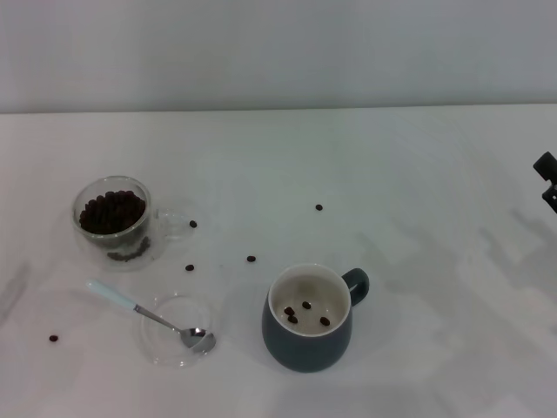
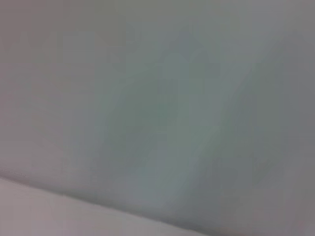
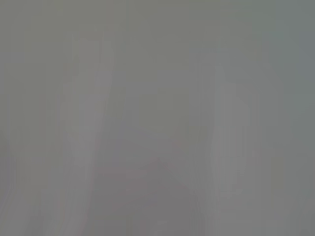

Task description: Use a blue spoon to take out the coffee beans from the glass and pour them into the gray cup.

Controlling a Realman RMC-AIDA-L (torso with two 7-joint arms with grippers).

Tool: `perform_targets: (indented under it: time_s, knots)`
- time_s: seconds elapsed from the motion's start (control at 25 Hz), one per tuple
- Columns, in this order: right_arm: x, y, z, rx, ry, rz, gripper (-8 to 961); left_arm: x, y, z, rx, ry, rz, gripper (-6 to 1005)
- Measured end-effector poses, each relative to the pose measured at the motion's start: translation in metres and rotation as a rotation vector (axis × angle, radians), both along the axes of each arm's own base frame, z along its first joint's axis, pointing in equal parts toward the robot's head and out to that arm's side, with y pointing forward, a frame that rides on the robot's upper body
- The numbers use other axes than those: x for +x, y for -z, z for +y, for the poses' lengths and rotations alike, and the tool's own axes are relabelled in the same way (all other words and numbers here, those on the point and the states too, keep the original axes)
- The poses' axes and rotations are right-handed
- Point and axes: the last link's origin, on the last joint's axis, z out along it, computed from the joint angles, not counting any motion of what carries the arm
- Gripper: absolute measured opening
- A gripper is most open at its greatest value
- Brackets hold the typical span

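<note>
5 stray beans [image 1: 251, 259] dot the table [image 1: 418, 174]. Glass [image 1: 111, 221], left, holds many; gray cup [image 1: 308, 317], center, holds 4. Spoon [image 1: 148, 314] rests on a dish [image 1: 165, 348]. Right gripper [image 1: 546, 178] at the edge: fingers unclear.

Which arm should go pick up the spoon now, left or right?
Probably left. The blue spoon lies on the robot's left, its bowl in the clear dish, below the glass. Only a bit of the right arm shows, at the far right edge, beyond the gray cup.

Black angular arm part [image 1: 547, 180], right edge
</note>
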Motion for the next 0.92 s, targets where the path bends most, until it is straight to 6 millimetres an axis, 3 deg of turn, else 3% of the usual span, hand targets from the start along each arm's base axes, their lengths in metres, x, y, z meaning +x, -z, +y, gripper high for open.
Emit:
perform_targets:
  time_s: [0.92]
  knots:
    - [-0.006,-0.005,-0.006,0.053,-0.045,0.03,617,-0.01,-0.016,0.004,0.383,0.034,0.362,660]
